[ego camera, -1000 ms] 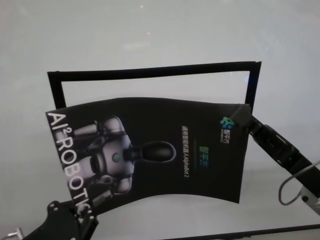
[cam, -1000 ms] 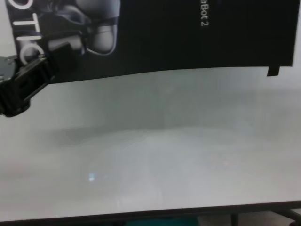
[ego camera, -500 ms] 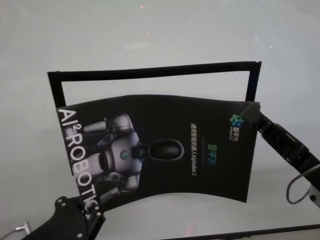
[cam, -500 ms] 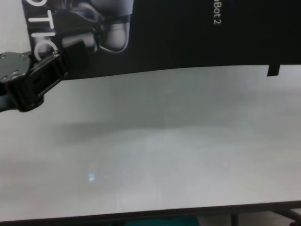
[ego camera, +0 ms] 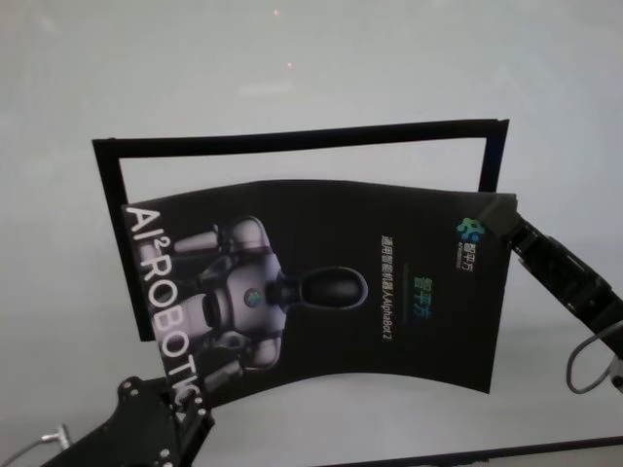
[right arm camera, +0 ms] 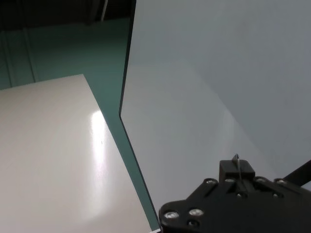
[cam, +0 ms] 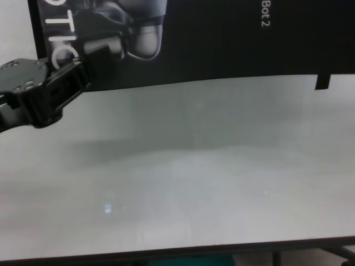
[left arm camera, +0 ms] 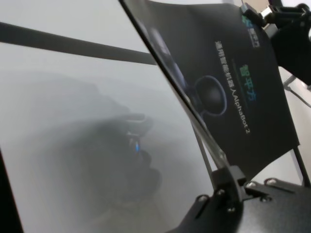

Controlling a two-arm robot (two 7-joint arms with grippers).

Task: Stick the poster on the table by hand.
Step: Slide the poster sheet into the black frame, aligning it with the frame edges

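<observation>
The poster, a black glossy sheet with a grey-white robot figure and white letters, hangs bowed above the table. My left gripper is shut on its near left corner, by the white letters; the chest view shows this grip on the poster. My right gripper is shut on the far right corner beside the small logo. The left wrist view runs along the poster from my left gripper to the right gripper.
A thin black rectangular outline lies on the table, its near part covered by the poster. The table's dark front edge runs below. In the right wrist view, the table's side edge borders green floor and another white surface.
Both grippers have carried the poster to the right. Its left edge now lies inside the outline's left side, and its right corner sits just past the outline's right side.
</observation>
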